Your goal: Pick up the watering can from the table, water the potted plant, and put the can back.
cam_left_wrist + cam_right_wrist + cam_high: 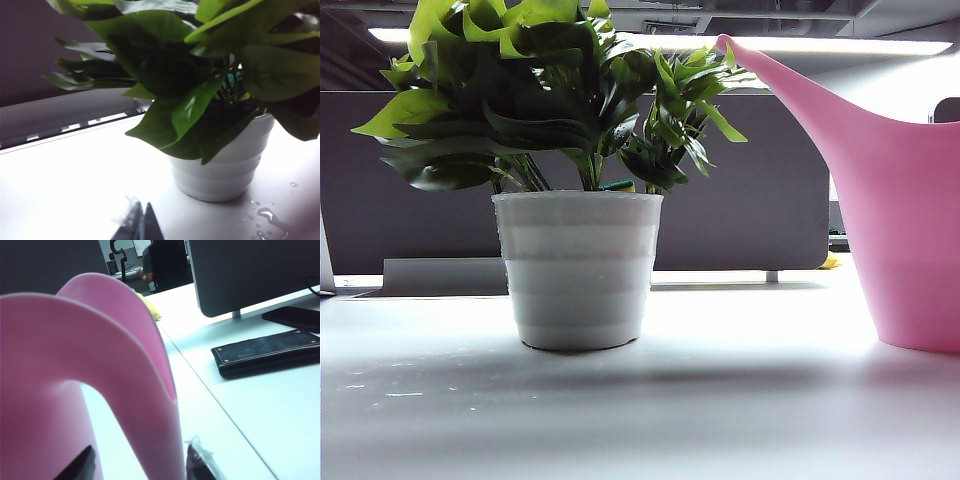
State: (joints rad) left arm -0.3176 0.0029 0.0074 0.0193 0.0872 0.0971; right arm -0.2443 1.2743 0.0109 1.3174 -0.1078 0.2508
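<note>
No words, numbers or signs can be read anywhere. The pink can [905,230], the white pot [578,268] and the table [720,400] are all plain. A white sheet [141,247] hangs on the far wall in the right wrist view, but it is too small and blurry to read.

You see the pink watering can [75,365] upright on the table [720,400], its handle between the right gripper [140,465] fingers; the potted plant [220,125] stands just beyond the left gripper [140,225].
</note>
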